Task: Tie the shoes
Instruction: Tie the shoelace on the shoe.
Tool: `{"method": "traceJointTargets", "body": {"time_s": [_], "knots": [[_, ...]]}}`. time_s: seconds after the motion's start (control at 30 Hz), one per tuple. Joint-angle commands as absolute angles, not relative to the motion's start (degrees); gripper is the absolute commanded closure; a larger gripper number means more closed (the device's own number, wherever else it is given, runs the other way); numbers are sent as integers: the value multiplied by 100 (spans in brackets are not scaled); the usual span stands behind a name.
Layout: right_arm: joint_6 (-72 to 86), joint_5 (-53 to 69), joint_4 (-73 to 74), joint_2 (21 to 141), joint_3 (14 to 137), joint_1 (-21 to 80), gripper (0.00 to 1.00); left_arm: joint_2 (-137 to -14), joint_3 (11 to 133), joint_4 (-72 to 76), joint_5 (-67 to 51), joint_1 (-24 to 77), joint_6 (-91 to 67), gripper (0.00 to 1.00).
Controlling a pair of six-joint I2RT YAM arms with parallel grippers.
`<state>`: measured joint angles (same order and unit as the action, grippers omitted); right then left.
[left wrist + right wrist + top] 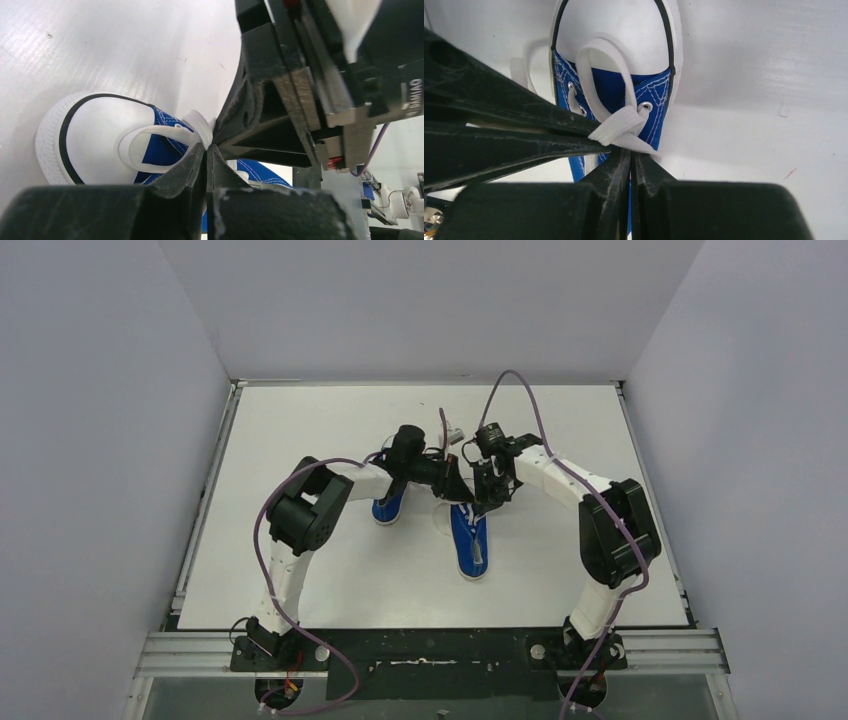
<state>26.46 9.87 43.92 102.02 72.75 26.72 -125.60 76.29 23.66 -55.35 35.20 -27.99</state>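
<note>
Top external view shows both arms bent inward over the white bench (300, 570), their wrists meeting above the far end of the centre shoe (470, 545), a small blue canvas sneaker with a white sole that lies lengthwise and reaches toward the arm bases. The second shoe (388, 507) sits just to its left, apart from it and partly hidden under the left arm. From the left wrist, the left gripper (206, 150) is closed tight, its fingertips pinching a flat strand of the white lace (200, 125) where it rises off the blue upper, just behind the white toe cap (105, 135). The black body of the other arm fills the upper right of that view, close against the same spot. From the right wrist, the right gripper (630, 155) is likewise clamped on the lace, catching a strand just below the folded white band near the front eyelets. The left gripper's dark fingers (499, 130) reach in from the left and meet the lace at almost the same point. A slack loop of lace lies over the toe cap beyond both grips.
</note>
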Motion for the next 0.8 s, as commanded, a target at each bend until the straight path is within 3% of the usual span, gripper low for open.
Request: {"method": "traceJointTargets", "body": {"time_s": [0.0, 0.17, 0.27, 0.5, 0.63, 0.77], "knots": [[2405, 1239, 4901, 9766, 7725, 2729, 100, -12458, 7835, 2259, -5714, 3518, -2666, 100], [2261, 2879, 5697, 9206, 7433, 2499, 100, -12440, 7886, 1841, -5526, 3507, -2410, 100], [2570, 3537, 5454, 8856, 7256, 2212, 100, -12348, 7900, 1570, -5405, 3498, -2250, 93], [1928, 3111, 6685, 8663, 7627, 1883, 100, -11642, 7653, 501, -5177, 3279, -1627, 60], [1446, 2560, 7373, 8565, 7665, 1704, 100, -11060, 7358, -751, -4776, 3075, -741, 32], [1368, 2287, 7530, 8375, 7617, 1648, 100, -11250, 7395, -1367, -4619, 3038, -154, 23]]}}
